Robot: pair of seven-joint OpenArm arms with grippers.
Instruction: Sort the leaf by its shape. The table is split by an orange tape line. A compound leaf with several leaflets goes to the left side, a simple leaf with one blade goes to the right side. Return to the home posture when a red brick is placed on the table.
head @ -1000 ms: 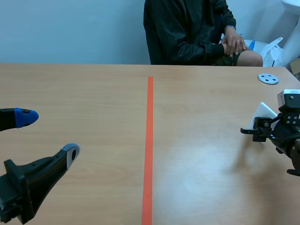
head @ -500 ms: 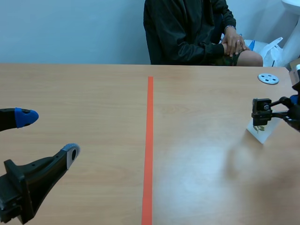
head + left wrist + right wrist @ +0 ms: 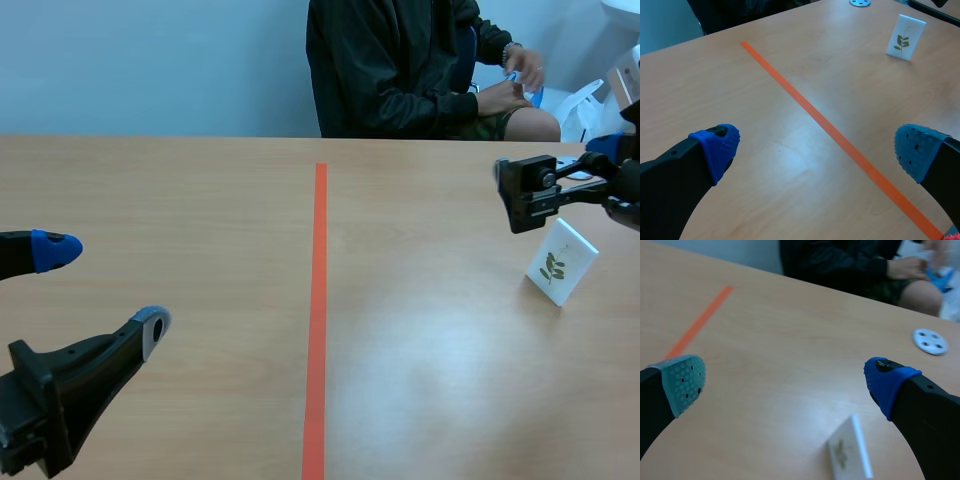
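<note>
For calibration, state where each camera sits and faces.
Scene view: between the arms, facing across the table to the person; left hand and right hand show.
Left wrist view: over left hand, facing across tape line; own fingers show.
Right wrist view: over right hand, facing down-forward; own fingers show.
All share the leaf card.

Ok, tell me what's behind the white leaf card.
Bare table, then a grey disc toward the person. The back of the card is hidden.
</note>
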